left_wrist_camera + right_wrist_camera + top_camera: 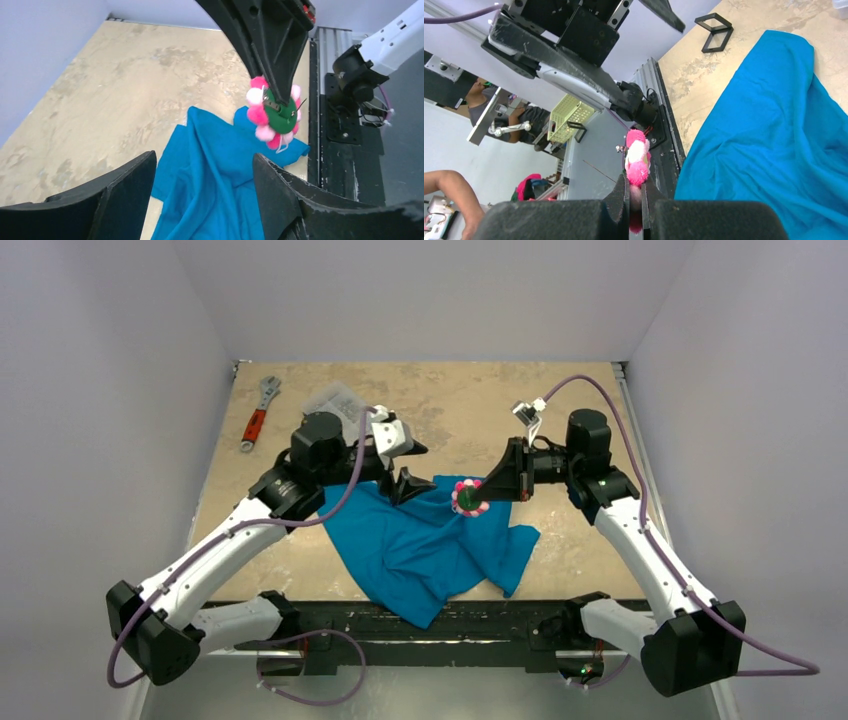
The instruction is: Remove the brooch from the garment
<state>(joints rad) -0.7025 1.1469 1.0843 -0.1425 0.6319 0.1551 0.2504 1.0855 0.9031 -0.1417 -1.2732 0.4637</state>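
**Brooch held up, shirt no longer pinned**

Nearest the arm bases, the shirt [430,550] lies crumpled on the table [560,420], one corner hanging over the near edge. Above its far part hangs the left gripper [408,485], jaws wide apart with nothing between them. Just beside it, the right gripper [480,502] is clamped on the brooch [467,498], pinching it edge-on by the green backing.

In the right wrist view the brooch stands apart from the cloth. From above it overlaps the shirt's far edge, so I cannot tell whether the pin [270,104] is fully out. Far off at the left corner lies a wrench [258,415], out of the way.

Risks, as I judge them:
- If the pin is caught on a thread, any pull would drag the shirt up, since nothing holds the cloth down.
- The grip is thin and on one edge. The brooch could swivel or slip out and drop back into the folds.
- A low carry over the shirt could snag the bare pin again.
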